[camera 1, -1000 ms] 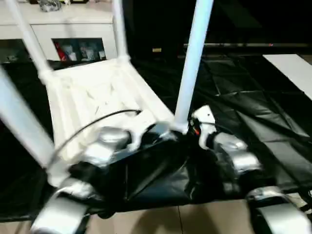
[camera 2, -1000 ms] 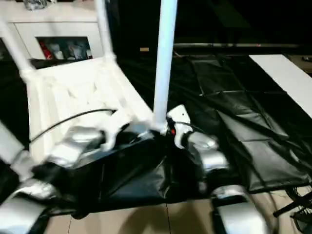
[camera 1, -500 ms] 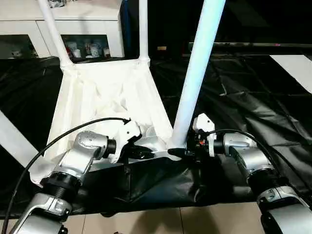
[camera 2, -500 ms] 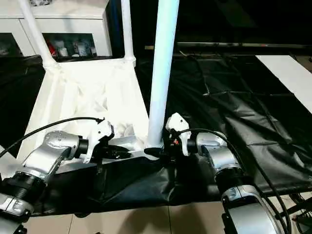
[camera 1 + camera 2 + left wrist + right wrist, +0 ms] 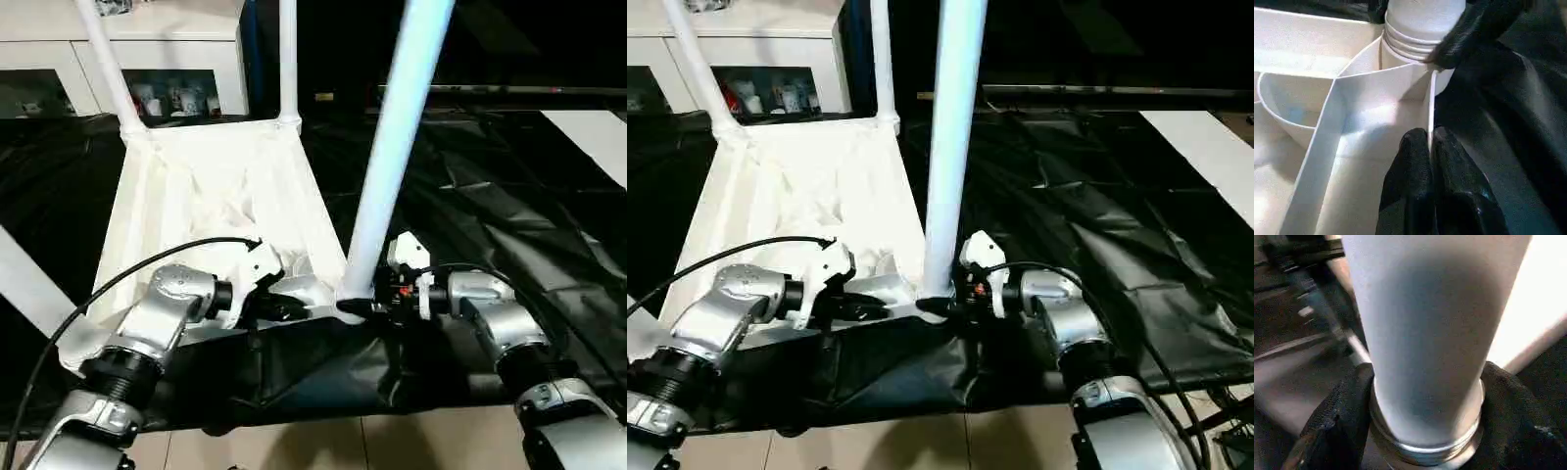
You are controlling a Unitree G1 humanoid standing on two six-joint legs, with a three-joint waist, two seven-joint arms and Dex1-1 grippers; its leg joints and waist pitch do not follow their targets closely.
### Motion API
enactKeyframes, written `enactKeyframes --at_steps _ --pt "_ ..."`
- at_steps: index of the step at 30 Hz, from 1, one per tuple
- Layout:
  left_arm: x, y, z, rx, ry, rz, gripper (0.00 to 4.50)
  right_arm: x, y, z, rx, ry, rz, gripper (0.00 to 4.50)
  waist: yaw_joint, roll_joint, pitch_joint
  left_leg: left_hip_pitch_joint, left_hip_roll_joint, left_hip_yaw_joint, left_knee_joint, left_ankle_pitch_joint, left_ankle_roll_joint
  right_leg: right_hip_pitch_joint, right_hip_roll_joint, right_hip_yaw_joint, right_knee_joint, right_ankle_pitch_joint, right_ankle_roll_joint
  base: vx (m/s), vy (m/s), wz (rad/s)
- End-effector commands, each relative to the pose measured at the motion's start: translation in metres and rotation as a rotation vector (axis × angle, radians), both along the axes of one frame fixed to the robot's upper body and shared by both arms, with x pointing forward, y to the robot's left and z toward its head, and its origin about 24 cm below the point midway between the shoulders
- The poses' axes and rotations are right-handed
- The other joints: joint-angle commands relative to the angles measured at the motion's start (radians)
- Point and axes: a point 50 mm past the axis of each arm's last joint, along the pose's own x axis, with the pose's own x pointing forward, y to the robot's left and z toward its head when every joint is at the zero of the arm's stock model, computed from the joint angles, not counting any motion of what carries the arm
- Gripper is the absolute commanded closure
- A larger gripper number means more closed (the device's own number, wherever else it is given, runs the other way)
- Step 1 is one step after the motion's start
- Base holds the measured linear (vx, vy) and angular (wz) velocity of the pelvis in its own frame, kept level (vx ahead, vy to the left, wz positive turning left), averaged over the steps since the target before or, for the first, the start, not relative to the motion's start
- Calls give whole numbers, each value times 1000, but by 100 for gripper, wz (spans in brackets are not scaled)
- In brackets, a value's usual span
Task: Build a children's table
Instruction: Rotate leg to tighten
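The leg point(image 5: 387, 176) nearest the robot stands upright, its long axis straight up, its base in the near corner socket point(image 5: 1415, 51) of the upturned tabletop point(image 5: 211, 196). The right gripper point(image 5: 380, 305) has its jaws around that base, seemingly gripping it. The left gripper point(image 5: 284, 308) is clenched on the tabletop's thin edge just beside. Farther off, two more legs point(image 5: 287, 59) stand in the far corners, their tops cut off.
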Motion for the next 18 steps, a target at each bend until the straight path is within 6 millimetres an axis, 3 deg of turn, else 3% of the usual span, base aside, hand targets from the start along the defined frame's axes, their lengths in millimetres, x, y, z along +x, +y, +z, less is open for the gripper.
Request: enactKeyframes --at_steps 1,2,7,9,13,17,18 --pt "5 -7 -8 -30 10 93 450 9 -8 -4 -25 -9 -200 174 1 -14 -59 -5 18 3 -60 -165 57 59 -57 50 -74 -282 -186 0 0 0" --pt "7 -9 -10 -21 5 120 450 10 -8 -6 -26 -7 -235 174 0 -13 -57 -1 18 2 -62 -176 50 56 -56 49 -77 -301 -180 0 0 0" --pt "26 -27 -13 5 -29 336 450 15 7 -16 -2 28 -486 175 0 -12 -60 -2 14 3 -60 -172 43 56 -54 49 -81 -313 -156 0 0 0" --pt "34 -42 -12 16 -58 422 450 19 24 -21 -26 53 -637 175 1 -8 -61 -1 13 2 -61 -164 34 54 -52 49 -79 -294 -158 0 0 0" --pt "37 -55 -9 -4 -82 420 450 22 51 -13 0 24 -611 175 5 -10 -65 -7 11 2 -58 -155 47 59 -55 49 -74 -248 -162 0 0 0" --pt "36 -55 -7 -25 -89 374 450 23 58 -6 18 -25 -544 175 7 -11 -63 -8 12 3 -58 -159 67 59 -57 48 -75 -246 -166 0 0 0" --pt "35 -54 -7 -34 -92 354 450 23 59 -5 26 -34 -518 140 7 -12 -63 -8 12 3 -58 -162 68 59 -57 48 -75 -253 -164 0 0 0"
